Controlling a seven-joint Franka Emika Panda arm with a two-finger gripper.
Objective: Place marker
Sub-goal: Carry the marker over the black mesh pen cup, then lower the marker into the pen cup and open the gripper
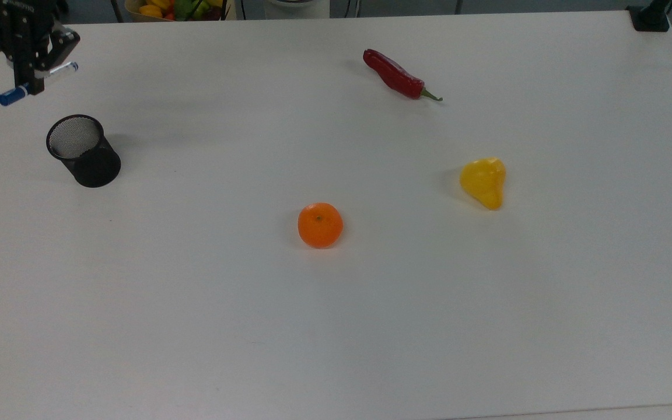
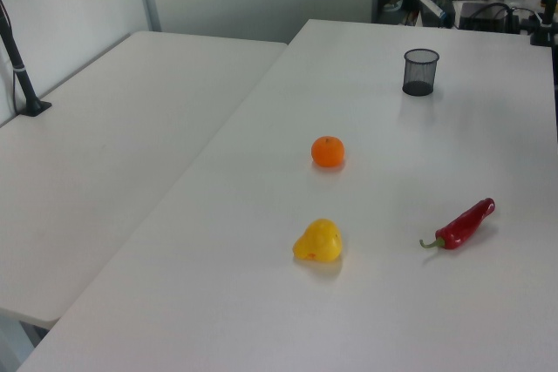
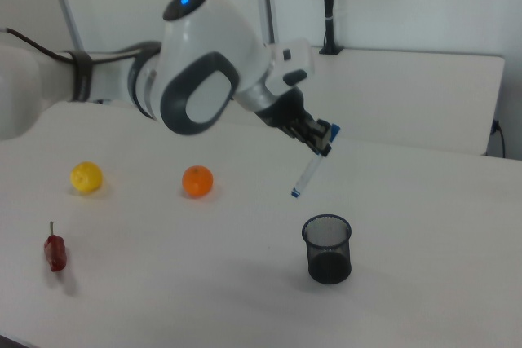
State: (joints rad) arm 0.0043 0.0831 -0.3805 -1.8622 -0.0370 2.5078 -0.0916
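White worktop (image 1: 336, 326), far-left corner in the top view: tool (image 1: 31, 74) clamped near blue end of tilted marker (image 1: 14, 94), above mesh cup (image 1: 83, 150); likely light, stiff, slippery.

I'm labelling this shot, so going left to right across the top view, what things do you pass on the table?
The marker held in the gripper, then the black mesh cup, the orange, the red chilli, and last the yellow pepper.
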